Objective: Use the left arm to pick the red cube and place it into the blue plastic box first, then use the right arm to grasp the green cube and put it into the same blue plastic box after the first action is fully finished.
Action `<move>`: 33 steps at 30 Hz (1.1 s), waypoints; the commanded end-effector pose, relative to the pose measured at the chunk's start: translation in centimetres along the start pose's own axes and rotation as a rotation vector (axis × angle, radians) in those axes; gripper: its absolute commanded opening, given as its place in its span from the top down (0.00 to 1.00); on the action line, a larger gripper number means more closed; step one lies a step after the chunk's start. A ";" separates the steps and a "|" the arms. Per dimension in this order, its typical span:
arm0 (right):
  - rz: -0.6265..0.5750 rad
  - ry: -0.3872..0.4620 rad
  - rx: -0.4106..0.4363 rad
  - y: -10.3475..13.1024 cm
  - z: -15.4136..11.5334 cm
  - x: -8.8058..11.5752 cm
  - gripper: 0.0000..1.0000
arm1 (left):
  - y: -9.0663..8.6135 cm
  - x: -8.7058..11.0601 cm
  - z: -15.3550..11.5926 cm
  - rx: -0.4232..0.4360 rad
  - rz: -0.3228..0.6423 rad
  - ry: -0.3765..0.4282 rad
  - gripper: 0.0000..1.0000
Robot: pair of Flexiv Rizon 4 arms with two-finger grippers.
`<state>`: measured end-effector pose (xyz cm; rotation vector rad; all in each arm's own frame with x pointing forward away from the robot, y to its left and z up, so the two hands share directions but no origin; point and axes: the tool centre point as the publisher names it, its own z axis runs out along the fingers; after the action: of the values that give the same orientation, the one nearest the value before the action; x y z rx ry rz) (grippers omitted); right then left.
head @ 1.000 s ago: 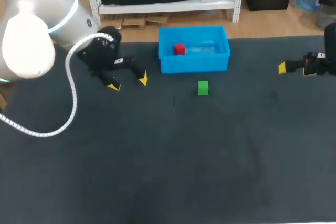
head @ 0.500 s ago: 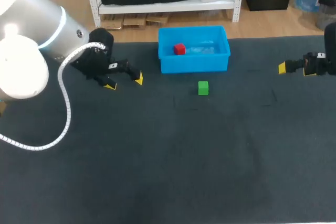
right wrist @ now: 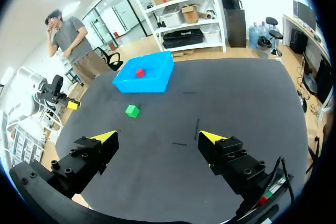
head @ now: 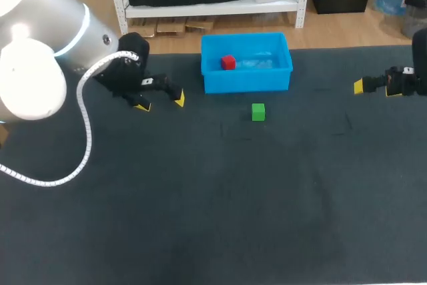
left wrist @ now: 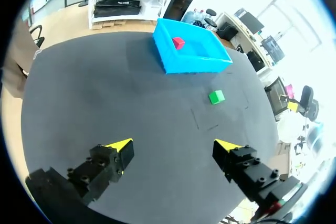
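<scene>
The blue box stands at the middle of the worktop's far edge. The red cube lies inside it, in the left part of the box, about midway between its far and front walls. The green cube sits on the worktop just in front of the box, apart from its front wall and slightly right of the red cube's line.

The left tool is over the worktop toward the far left corner, beside the box's left end and not touching it. Its 2 fingers are spread wide with nothing between them.

The right tool is near the worktop's right edge, toward the far right corner and well apart from the box and both cubes. Its 2 fingers also stand wide apart and hold nothing. Seen from its wrist, the green cube lies ahead of it, with the box beyond.
</scene>
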<state>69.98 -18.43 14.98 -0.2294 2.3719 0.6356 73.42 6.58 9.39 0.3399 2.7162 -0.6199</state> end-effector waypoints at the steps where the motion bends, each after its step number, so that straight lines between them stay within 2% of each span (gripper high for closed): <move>1: -0.001 0.001 0.000 0.0 0.0 0.0 0.00 | 0.0 -0.1 0.1 0.001 0.000 0.003 0.00; 26: -0.001 0.001 0.000 0.0 0.0 0.0 0.00 | 0.0 -0.1 0.1 0.001 0.000 0.003 0.00; 29: -0.016 0.003 0.023 0.0 0.2 -0.9 0.00 | 0.0 -0.1 0.1 0.001 0.000 0.003 0.00; 33: -0.027 0.027 0.050 0.3 0.5 -1.1 0.00 | 0.0 -0.1 0.1 0.001 0.000 0.003 0.00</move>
<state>70.64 -18.56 15.10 -0.2644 2.3802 0.6087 73.42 6.55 9.44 0.3394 2.7189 -0.6177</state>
